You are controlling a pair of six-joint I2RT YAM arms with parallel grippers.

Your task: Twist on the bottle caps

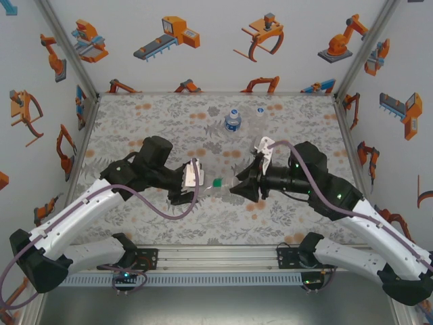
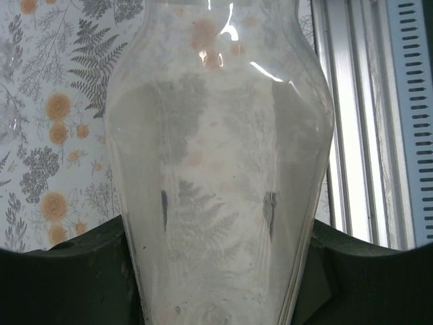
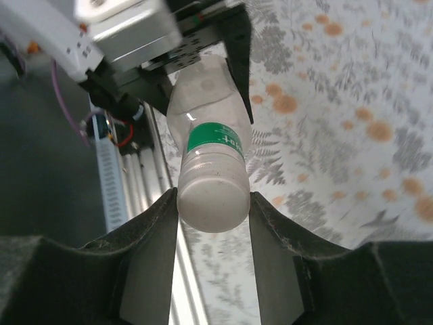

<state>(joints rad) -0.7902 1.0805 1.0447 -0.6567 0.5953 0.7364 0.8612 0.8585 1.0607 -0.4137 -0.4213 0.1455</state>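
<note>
The left claw point(image 1: 200, 184) grips the bottle point(image 2: 216, 149), which looks light and bendy. The right claw point(image 3: 213, 223) pinches the small cap point(image 3: 211, 196) by its sides.

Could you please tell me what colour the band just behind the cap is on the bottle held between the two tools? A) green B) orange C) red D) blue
A: in the right wrist view, the clear bottle carries a green band right behind its white cap, and the top view shows the same green patch.
</note>
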